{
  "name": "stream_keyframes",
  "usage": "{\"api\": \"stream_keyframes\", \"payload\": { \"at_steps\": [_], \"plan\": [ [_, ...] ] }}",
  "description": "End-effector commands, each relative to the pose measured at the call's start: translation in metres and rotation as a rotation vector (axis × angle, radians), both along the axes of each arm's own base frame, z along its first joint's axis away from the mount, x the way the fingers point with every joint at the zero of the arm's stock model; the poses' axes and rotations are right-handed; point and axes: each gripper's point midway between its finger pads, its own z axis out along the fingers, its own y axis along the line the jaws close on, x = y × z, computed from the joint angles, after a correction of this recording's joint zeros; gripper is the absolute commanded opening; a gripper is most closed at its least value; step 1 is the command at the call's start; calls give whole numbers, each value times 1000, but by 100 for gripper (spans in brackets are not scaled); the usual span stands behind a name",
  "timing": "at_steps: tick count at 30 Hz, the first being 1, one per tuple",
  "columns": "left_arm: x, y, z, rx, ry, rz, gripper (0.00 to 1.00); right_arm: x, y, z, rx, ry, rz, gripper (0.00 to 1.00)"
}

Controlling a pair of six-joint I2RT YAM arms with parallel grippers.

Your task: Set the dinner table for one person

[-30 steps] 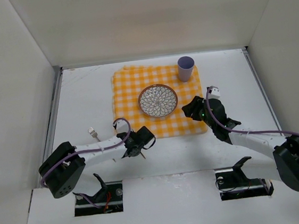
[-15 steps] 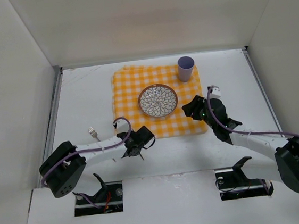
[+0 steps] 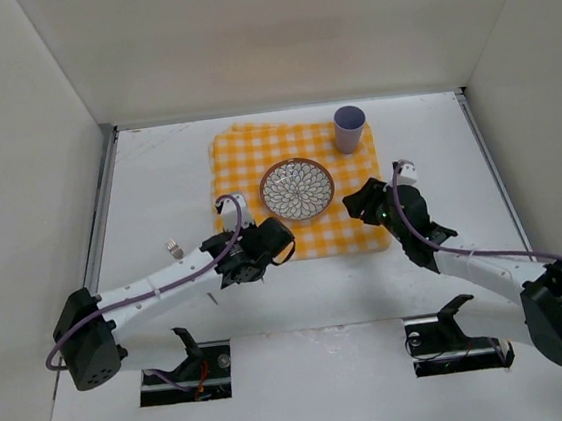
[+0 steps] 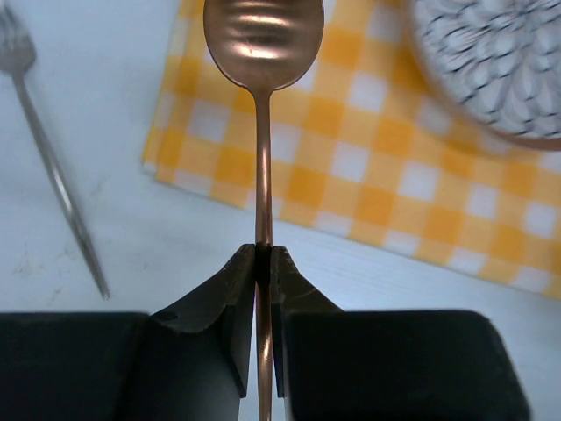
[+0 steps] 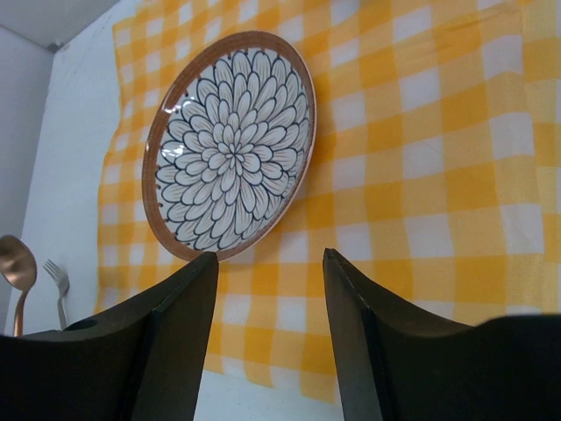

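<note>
My left gripper point(image 4: 264, 254) is shut on the handle of a copper spoon point(image 4: 263, 35). The spoon's bowl is over the near left corner of the yellow-and-white checkered cloth point(image 4: 394, 175). In the top view this gripper point(image 3: 269, 242) is at the cloth's near edge, above the white dinner table point(image 3: 158, 183). A flower-patterned plate point(image 3: 297, 189) sits in the middle of the cloth, and a lilac cup point(image 3: 350, 129) stands at its far right corner. My right gripper point(image 5: 270, 254) is open and empty, low over the cloth to the right of the plate point(image 5: 230, 145).
A silver fork point(image 3: 174, 248) lies on the table left of the cloth; it also shows in the left wrist view point(image 4: 53, 167). White walls enclose the table on three sides, with metal rails point(image 3: 101, 219) along the side edges.
My left arm has lifted the spoon up from the table, near the cloth's near left corner. The right arm has barely moved.
</note>
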Motion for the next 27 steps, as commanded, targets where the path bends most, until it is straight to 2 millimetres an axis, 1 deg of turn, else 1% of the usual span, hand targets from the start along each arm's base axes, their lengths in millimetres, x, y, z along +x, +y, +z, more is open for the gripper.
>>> {"api": "stream_keyframes", "payload": {
  "at_steps": [1,2,4,5,6,8,9,11,14,16,18,22,24,27],
  "plan": [
    [30,-19,35,44,-114,-76,0,9,-10,34,47,-102,-56,58],
    [37,-30,40,27,-132,-102,0,9,-16,36,53,-110,-78,58],
    [56,-61,53,-31,-183,-164,0,8,-29,42,69,-131,-125,59],
    [66,-81,61,-68,-206,-198,0,8,-39,46,75,-143,-161,60],
    [73,-94,66,-94,-217,-222,0,8,-50,47,76,-152,-203,60],
    [90,-133,76,-138,-239,-297,0,8,-74,46,78,-154,-294,62],
    [97,-146,79,-146,-245,-322,0,7,-83,45,86,-150,-329,63],
    [110,-183,82,-161,-260,-387,0,7,-91,44,95,-147,-353,63],
    [125,-226,81,-201,-263,-446,0,6,-97,43,101,-146,-371,63],
    [133,-248,75,-217,-250,-465,0,6,-102,41,104,-142,-386,63],
    [139,-265,66,-224,-248,-473,0,6,-101,42,118,-140,-382,64],
    [154,-284,40,-243,-217,-443,0,4,-105,44,128,-150,-389,64],
    [158,-291,30,-250,-204,-435,0,2,-107,46,140,-158,-395,64],
    [158,-298,16,-262,-192,-416,0,0,-108,50,150,-169,-390,64]
  ]
}}
